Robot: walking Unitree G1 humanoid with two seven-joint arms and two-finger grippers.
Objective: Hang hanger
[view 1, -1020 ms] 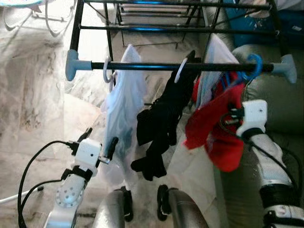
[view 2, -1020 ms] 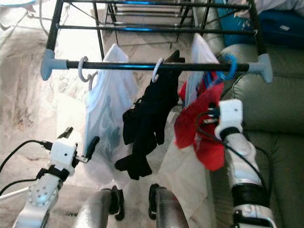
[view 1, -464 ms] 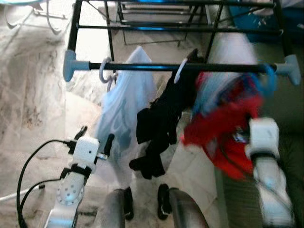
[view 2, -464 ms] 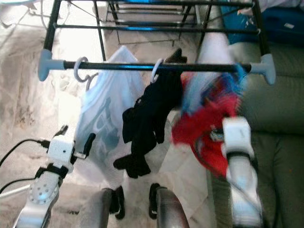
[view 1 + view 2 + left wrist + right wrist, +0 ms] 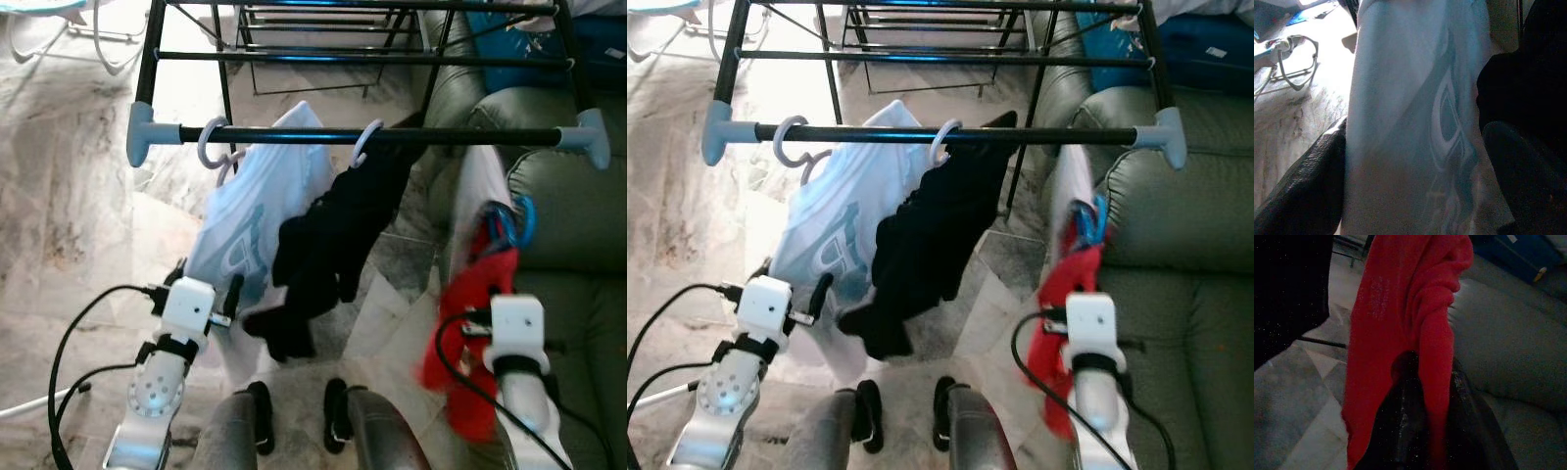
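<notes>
Right now I am holding the red garment [image 5: 468, 323] in my right gripper [image 5: 1422, 396], whose jaws are clenched on a fold of the cloth, as the right wrist view is showing. The garment's blue hanger [image 5: 509, 223] is sitting at the top of the bundle, above and slightly ahead of the gripper, below the black rail [image 5: 392, 135] of the drying rack and, as far as I can judge, not touching it. That gap is the relation that matters: the hook is hanging under the free stretch of rail on the right, between the black garment [image 5: 328, 245] on its white hook [image 5: 364, 143] and the grey end cap [image 5: 591, 137]. The rail's long axis is running across my view from left to right, so I judge the hook needs lifting up and over it from my side. The right arm is plainly the nearer one. My left gripper [image 5: 211, 294] is waiting low beside the pale blue-white shirt [image 5: 250, 230], its jaws spread with the shirt cloth lying between the fingers [image 5: 1303, 196] in the left wrist view, gripping nothing. The green sofa [image 5: 578, 255] is crowding the right side.
</notes>
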